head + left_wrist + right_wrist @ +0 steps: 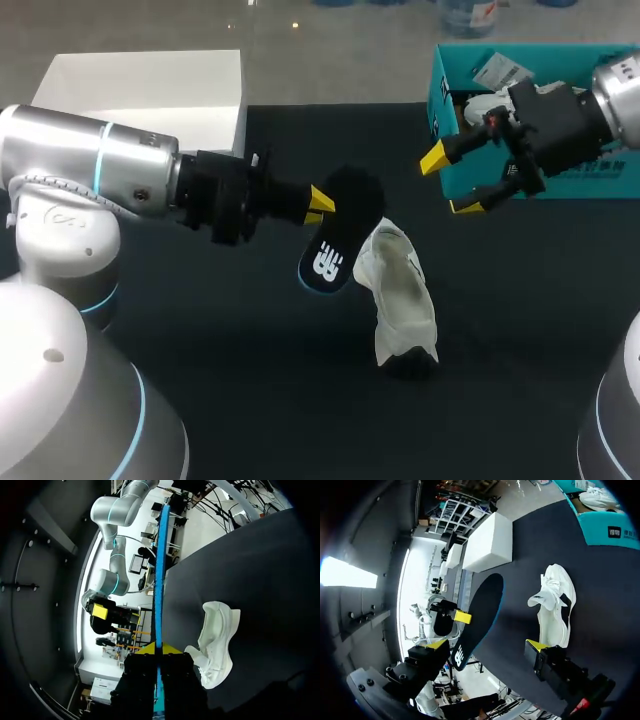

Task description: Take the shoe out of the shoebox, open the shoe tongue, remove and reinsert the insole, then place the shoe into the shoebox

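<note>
The insole (335, 250), dark with a blue rim and a white mark near one end, was out of the shoe and clamped by one long edge in the left end effector (320, 205). Both yellow-tipped fingers were closed against its two faces. In the left wrist view the insole (160, 555) appeared edge-on as a thin blue line running out from between the tips of the left end effector (156, 649). In the right wrist view the insole (480, 610) stood apart from the shoe.

The shoe (400, 295), white, lay on the black bench (260, 380) near its middle, outside the shoebox, just beside the marked end of the insole. The left wrist view showed the shoe (217, 640) beside the left end effector. The right wrist view showed the shoe (555, 600) with its pale interior exposed.

The right end effector (450, 184) hung over the bench just in front of the shoebox (600, 180), well clear of the shoe. Its fingers were spread wide, with nothing between them.

The shoebox (605, 530), teal, sat at the far right of the bench, and a second white shoe (600, 497) lay inside it. A white box (150, 85) stood at the far left of the bench, behind the left arm; the right wrist view also showed this white box (487, 542).
</note>
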